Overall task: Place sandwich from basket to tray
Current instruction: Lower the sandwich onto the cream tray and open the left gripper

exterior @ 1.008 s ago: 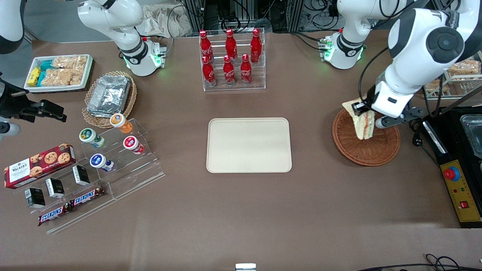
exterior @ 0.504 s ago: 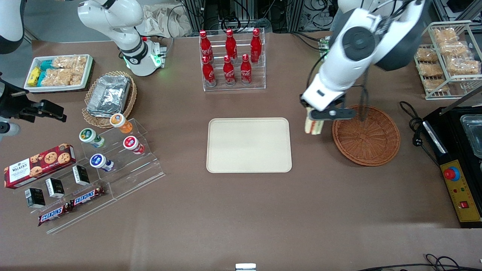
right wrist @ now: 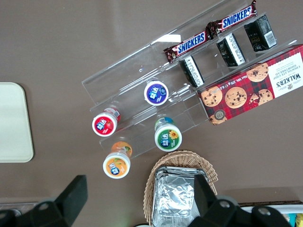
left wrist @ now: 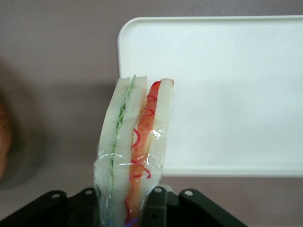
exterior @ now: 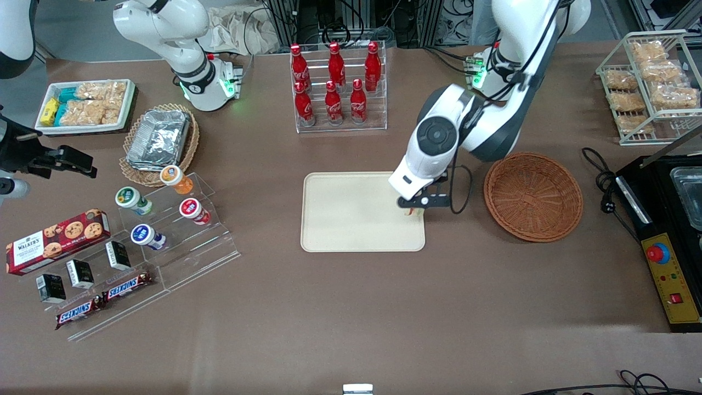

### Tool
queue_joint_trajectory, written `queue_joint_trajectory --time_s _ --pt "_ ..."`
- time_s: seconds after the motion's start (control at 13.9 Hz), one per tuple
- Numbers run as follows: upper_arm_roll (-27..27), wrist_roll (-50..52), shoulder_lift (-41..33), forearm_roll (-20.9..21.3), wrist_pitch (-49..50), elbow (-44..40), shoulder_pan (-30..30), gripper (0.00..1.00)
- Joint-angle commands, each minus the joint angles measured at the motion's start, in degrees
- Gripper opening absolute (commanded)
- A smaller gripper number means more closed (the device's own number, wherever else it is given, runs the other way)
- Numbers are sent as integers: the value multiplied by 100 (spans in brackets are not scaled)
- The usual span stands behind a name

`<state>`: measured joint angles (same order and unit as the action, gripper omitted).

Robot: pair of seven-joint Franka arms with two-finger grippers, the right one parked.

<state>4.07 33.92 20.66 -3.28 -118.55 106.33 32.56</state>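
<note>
My left gripper [exterior: 412,207] hangs over the edge of the cream-beige tray [exterior: 351,219] that faces the basket, and it is shut on the sandwich. In the left wrist view the sandwich [left wrist: 132,151] is a plastic-wrapped wedge of white bread with green and red-orange filling, held upright between the fingers [left wrist: 155,208] above the tray's corner [left wrist: 142,33]. In the front view only a small red bit of the sandwich [exterior: 408,212] shows under the wrist. The reddish-brown wicker basket [exterior: 533,196] lies toward the working arm's end of the table, with nothing in it.
A clear rack of red cola bottles [exterior: 335,82] stands farther from the front camera than the tray. A black cable [exterior: 463,192] loops from the wrist between tray and basket. A tan wicker basket with a foil container [exterior: 159,140] and acrylic snack steps [exterior: 159,236] lie toward the parked arm's end.
My left gripper has carried the sandwich out of the basket and sideways to the tray's edge, and has come lower. The basket is now bare.
</note>
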Motion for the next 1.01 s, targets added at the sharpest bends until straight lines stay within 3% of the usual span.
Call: queue_joint_trajectory --time_s 0.0,0.36,0.43,0.5,0.58,0.94 --pt "-91 97 507 117 -754 89 216 0" --pt "-91 141 930 293 -1555 397 234 0" --pt "-91 141 966 345 -1688 476 225 8" --pt "-91 141 992 389 -1715 485 216 84" --pt "-91 141 1018 381 -1715 477 225 100" --pt "-91 159 984 372 -1698 450 216 100"
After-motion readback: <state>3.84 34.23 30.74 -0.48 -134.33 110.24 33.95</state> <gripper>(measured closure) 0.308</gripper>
